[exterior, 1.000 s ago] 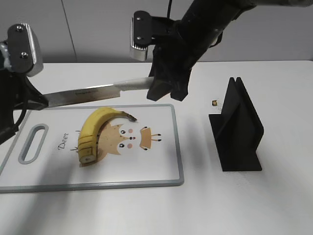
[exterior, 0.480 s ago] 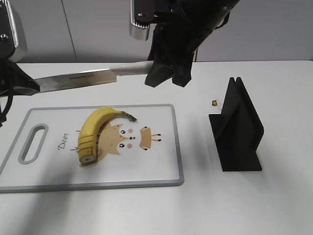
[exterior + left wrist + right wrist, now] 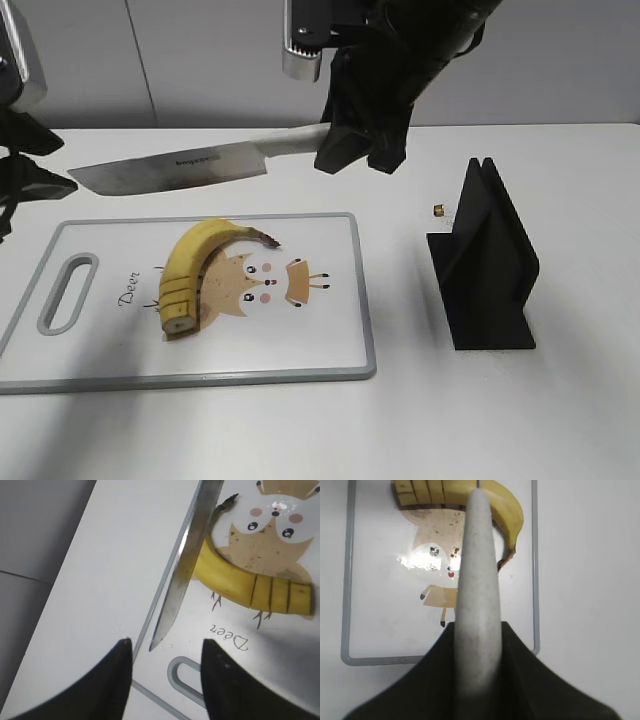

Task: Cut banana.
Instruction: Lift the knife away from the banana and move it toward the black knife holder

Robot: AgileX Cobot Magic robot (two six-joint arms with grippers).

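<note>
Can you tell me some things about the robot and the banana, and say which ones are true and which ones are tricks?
1. The right gripper holds the knife by its handle. True.
2. The knife is pressed into the banana. False: the blade hangs in the air above the board, clear of the fruit.
3. The banana lies on the cutting board, with cut lines at one end. True.
4. The left gripper is pinching the banana. False: its jaws are open and hold nothing.
5. The black stand sits on the cutting board. False: it stands on the table, to the board's right.
</note>
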